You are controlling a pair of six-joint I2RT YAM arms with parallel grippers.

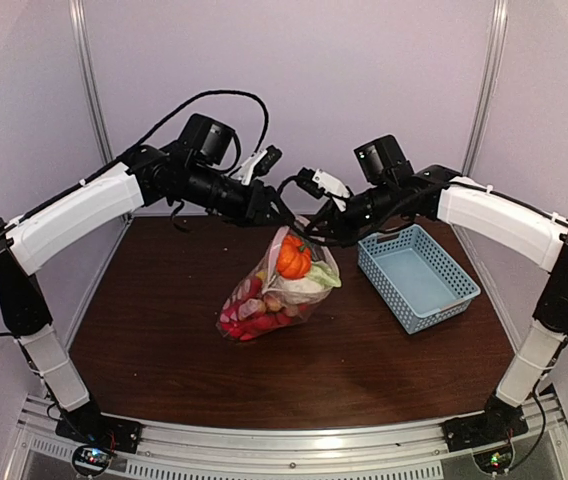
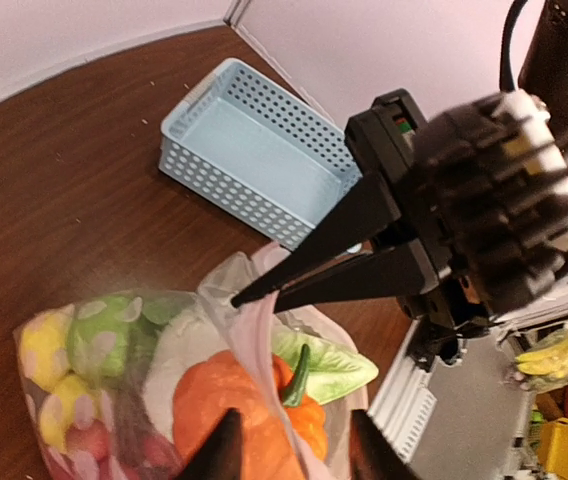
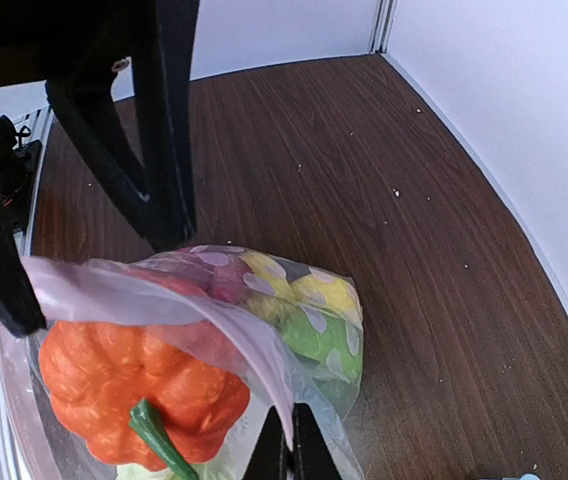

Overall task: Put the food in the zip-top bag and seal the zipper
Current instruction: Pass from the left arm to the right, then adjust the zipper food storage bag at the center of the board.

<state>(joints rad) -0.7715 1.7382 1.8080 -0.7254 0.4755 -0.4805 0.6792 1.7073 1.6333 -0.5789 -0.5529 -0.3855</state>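
Robot lab test cell, not a home or kitchen: a left arm [image 1: 74,215] and a right arm [image 1: 499,220], white and black, are bolted to an aluminium rail [image 1: 294,445] at the near edge of a dark wood-look surface [image 1: 164,340], with loose black cables [image 1: 214,98] over them. Plain pale wall panels [image 1: 294,60] in metal frame posts [image 1: 89,80] box the surface in on three sides. Props are staged: a zip-top bag [image 1: 249,305] of toy food [image 1: 292,258] and a light-blue mesh basket [image 1: 419,278].

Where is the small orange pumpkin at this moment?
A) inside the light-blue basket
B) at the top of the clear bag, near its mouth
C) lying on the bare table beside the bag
B: the orange pumpkin shows at the top of the zip-top bag, just under its mouth edge.
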